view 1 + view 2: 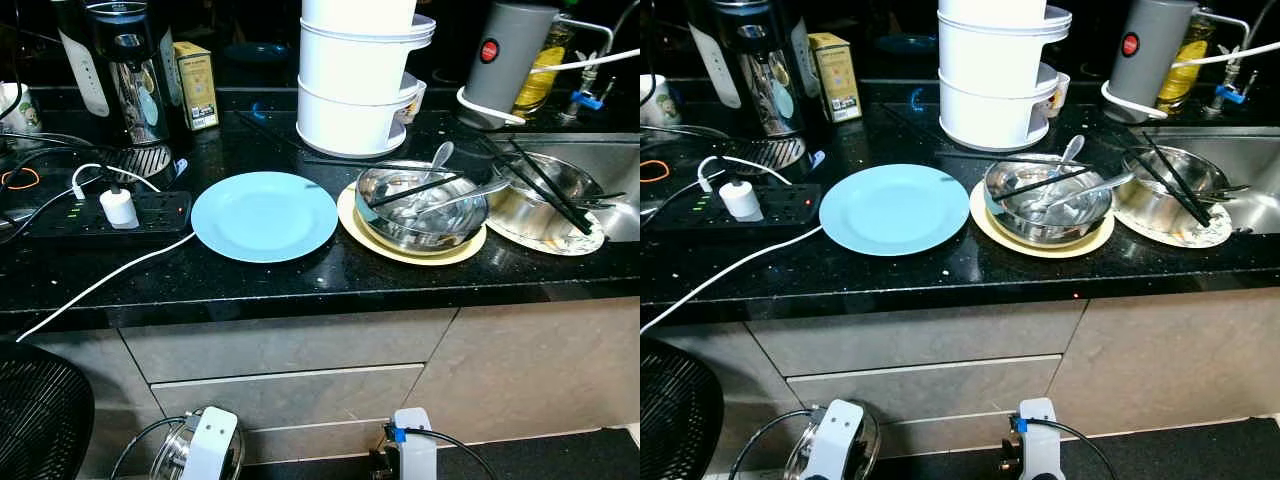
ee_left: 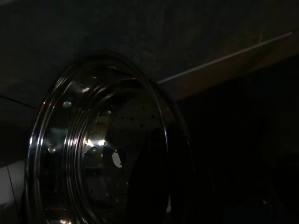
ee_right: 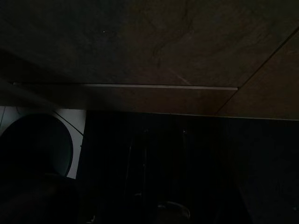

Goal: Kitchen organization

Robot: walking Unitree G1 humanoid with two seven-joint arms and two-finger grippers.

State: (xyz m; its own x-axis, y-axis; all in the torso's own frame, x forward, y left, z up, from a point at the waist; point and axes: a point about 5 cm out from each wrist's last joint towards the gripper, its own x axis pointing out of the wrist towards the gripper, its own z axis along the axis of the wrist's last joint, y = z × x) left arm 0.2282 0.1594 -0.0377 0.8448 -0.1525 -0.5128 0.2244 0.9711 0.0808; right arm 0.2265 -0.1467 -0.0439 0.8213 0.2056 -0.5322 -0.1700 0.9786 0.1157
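Note:
A light blue plate lies flat on the black counter, in the middle. To its right, a steel bowl sits on a yellow plate, with black chopsticks and a spoon in it. Another steel bowl with chopsticks rests on a white plate at the sink's edge. Both arms hang low before the drawers. My left gripper is shut on the rim of a perforated steel strainer, also glinting beside the left wrist. My right gripper hangs in the dark.
A white stacked container stands behind the plates. At back left stand a coffee machine and a yellow box. A power strip trails a white cable. A grey kettle and sink lie right. A black mesh chair stands low left.

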